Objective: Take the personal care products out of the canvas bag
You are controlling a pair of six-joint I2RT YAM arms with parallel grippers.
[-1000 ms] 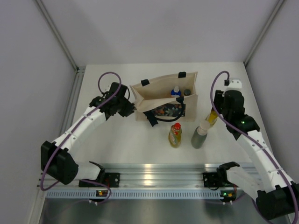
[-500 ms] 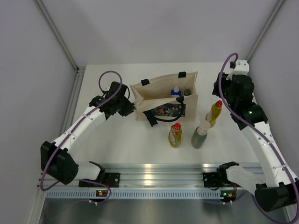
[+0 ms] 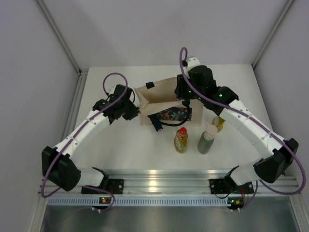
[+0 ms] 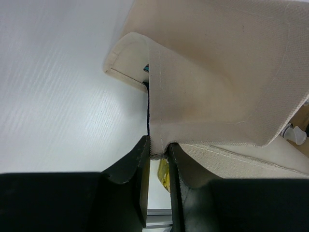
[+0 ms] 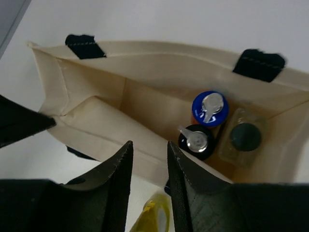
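The beige canvas bag [image 3: 159,99] stands open at the table's middle. My left gripper [image 4: 158,153] is shut on the bag's left rim and holds it. My right gripper [image 5: 148,147] hovers open and empty above the bag's mouth. Inside the bag [image 5: 145,72] stand a blue-capped bottle [image 5: 210,108], a dark-capped bottle [image 5: 198,140] and a whitish bottle with a dark green cap [image 5: 245,137]. Outside, in front of the bag, stand a yellow bottle with a red cap [image 3: 181,139], a grey-green bottle with a beige cap [image 3: 207,139] and a second yellow bottle [image 3: 219,122], partly hidden by my right arm.
The bag's black handle [image 3: 166,123] hangs over the floral front panel. Grey walls close the table at the left, right and back. The metal rail [image 3: 164,181] with the arm bases runs along the near edge.
My right arm has let go of the second yellow bottle, left standing at the right, and swung left to hover over the bag's mouth. The left arm has not moved.
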